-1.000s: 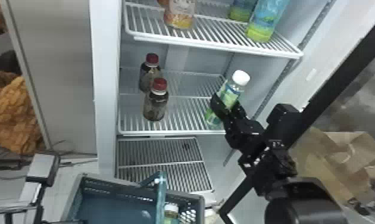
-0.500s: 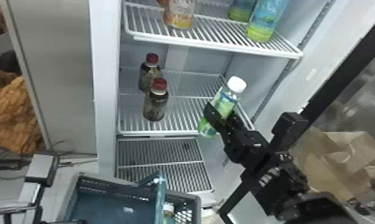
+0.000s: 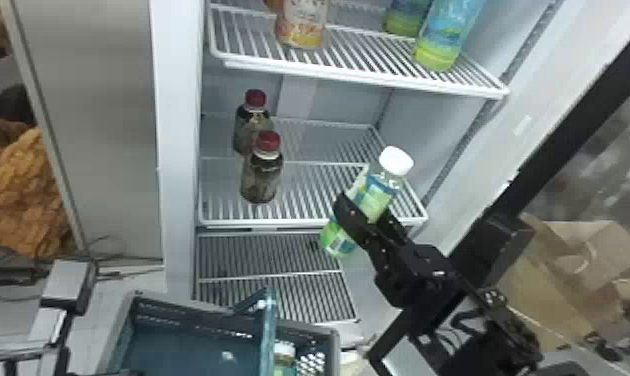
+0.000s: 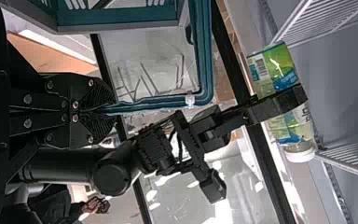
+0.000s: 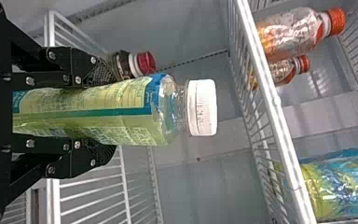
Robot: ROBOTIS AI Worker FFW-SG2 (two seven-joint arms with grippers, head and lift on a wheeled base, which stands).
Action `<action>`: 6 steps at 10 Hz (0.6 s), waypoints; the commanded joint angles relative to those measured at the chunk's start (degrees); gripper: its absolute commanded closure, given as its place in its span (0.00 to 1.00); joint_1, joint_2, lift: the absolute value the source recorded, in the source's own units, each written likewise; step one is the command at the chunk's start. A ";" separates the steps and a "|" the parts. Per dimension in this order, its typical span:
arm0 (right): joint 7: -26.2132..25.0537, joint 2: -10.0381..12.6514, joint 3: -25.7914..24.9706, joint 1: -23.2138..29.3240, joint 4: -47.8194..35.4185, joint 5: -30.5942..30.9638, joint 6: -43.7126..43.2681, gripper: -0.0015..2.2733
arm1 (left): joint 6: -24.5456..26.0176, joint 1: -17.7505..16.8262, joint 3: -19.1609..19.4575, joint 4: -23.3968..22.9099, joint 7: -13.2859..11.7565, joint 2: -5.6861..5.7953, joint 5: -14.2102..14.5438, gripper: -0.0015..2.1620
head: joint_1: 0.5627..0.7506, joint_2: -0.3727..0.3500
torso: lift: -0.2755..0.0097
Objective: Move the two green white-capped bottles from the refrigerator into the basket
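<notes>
Here on my left, a flat grey-beige panel (image 3: 111,130) beside crumpled orange-brown material (image 3: 19,195); dark cables (image 3: 114,274) trail over pale floor (image 3: 104,300); brown cardboard (image 3: 549,290) over on my right.

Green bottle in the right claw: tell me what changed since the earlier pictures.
In the head view, the right claw has carried the green bottle down and slightly left, without letting go. The two red-capped bottles stayed on their shelf.
</notes>
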 commanded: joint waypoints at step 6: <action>1.78 2.05 -0.17 9.44 -9.31 -2.52 7.79 0.37 | 0.00 0.69 0.68 -0.43 0.00 -0.08 -0.22 0.54 | 0.70 0.03 | 0.04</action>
